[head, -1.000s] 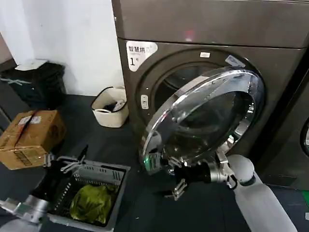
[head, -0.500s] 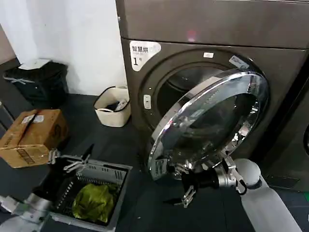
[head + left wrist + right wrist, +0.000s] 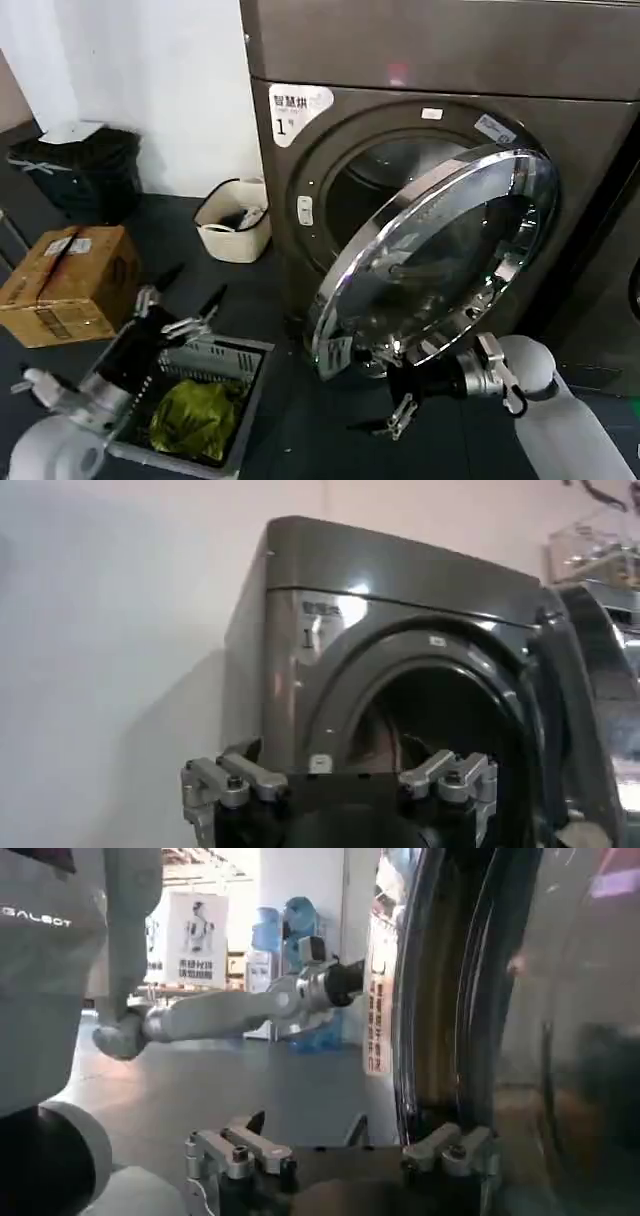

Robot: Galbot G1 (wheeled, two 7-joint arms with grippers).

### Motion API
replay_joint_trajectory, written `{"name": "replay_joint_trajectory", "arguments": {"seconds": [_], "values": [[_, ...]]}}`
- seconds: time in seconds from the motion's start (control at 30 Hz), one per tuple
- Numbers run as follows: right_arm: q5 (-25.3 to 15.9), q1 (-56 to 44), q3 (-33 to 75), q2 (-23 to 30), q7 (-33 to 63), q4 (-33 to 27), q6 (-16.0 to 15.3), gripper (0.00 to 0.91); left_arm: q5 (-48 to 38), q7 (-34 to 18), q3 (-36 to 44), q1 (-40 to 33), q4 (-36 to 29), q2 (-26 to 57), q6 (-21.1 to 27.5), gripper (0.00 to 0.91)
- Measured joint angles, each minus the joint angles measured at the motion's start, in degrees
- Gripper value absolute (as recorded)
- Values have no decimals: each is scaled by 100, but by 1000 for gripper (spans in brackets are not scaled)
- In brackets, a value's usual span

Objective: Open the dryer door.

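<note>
The dryer door (image 3: 440, 255), a chrome ring around dark tinted glass, hangs partly open from its right side, its lower rim just above the right gripper (image 3: 388, 392). That gripper's fingers are spread apart with nothing between them, just below and beside the rim. Behind the door sits the dryer (image 3: 420, 60), brown-grey metal with a round drum opening. The left gripper (image 3: 178, 300), fingers also apart, hovers over a grey slotted basket (image 3: 240, 385) (a crumpled yellow-green cloth (image 3: 190, 415) lies inside). Beyond it stands a cardboard box (image 3: 65, 285).
</note>
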Motion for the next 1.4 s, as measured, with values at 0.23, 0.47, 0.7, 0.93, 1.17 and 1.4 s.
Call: {"name": "replay_joint_trajectory", "arguments": {"seconds": [0.23, 0.47, 0.7, 0.93, 1.17, 1.4], "values": [[22, -262, 374, 100, 96, 18, 49, 907, -306, -21, 706, -632, 270, 502, 76, 907], [125, -571, 874, 155, 102, 60, 91, 907, -426, -8, 1462, -1225, 408, 826, 161, 907], [265, -946, 1488, 169, 117, 75, 144, 907, -596, 46, 2094, -1748, 588, 1025, 200, 907], [367, -1244, 2113, 278, 272, 7, 181, 907, -770, 122, 2462, -2149, 709, 1066, 245, 907], [211, -1426, 2869, 479, 422, -129, 288, 907, -843, 256, 2654, -2332, 746, 1118, 289, 907], [201, -1503, 3592, 581, 712, -370, 486, 907, -845, 351, 2746, -2283, 619, 1112, 309, 907]]}}
